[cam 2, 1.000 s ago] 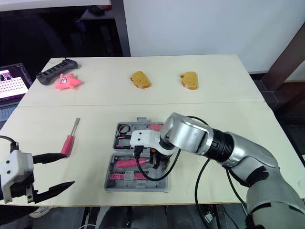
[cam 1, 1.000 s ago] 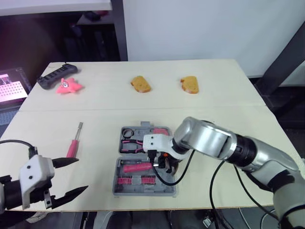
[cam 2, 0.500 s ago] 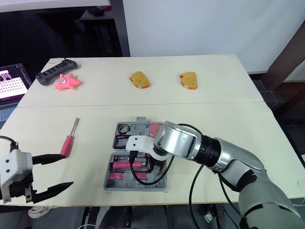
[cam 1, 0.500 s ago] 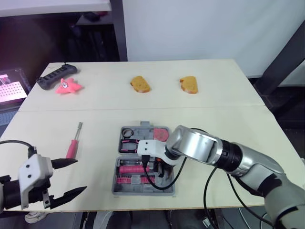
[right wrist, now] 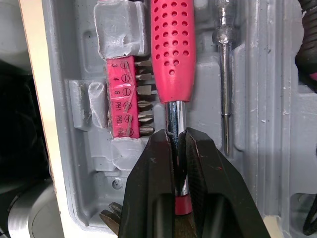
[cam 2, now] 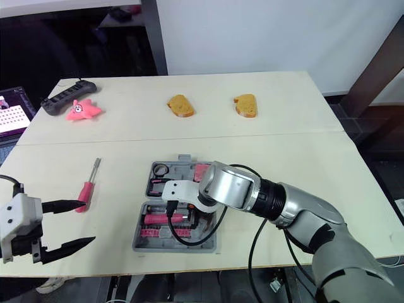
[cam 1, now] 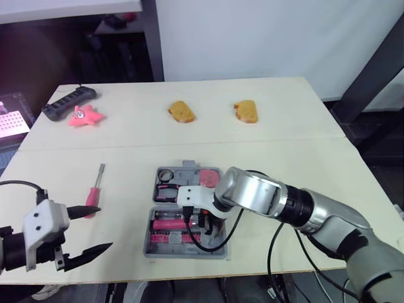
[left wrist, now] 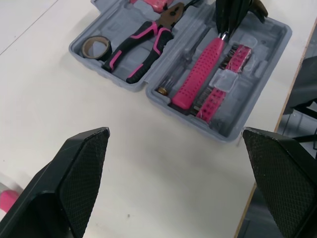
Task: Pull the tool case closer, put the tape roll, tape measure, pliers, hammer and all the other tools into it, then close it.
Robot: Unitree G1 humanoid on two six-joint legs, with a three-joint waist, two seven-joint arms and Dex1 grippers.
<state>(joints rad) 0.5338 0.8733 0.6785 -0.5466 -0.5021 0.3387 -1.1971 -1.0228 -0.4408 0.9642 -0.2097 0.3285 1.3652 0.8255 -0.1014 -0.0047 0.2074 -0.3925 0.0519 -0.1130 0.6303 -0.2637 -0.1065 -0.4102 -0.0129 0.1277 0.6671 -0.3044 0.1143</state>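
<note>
The cream wooden surface [cam 1: 303,164] carries 1 grey plastic tool case [left wrist: 218,133], lying open near the robot's edge. Its 2 halves hold 1 pink-handled hammer [right wrist: 171,49], 1 pair of pink-and-black pliers [left wrist: 141,42], 1 pink tape measure [cam 1: 208,177] and 1 brown tape roll [left wrist: 95,47]. The right gripper [right wrist: 177,135] has its jaws pinched narrow on the hammer's steel shaft, while the left gripper [cam 1: 106,227] hangs at the near left edge, jaws spread wide and holding nothing. Outside the case lie 1 black power strip [cam 1: 68,102], 1 pink-handled screwdriver [cam 1: 95,196] just beside the left gripper, 2 brown bread slices [cam 1: 182,112] and 1 pink star-shaped toy [cam 1: 83,116].
</note>
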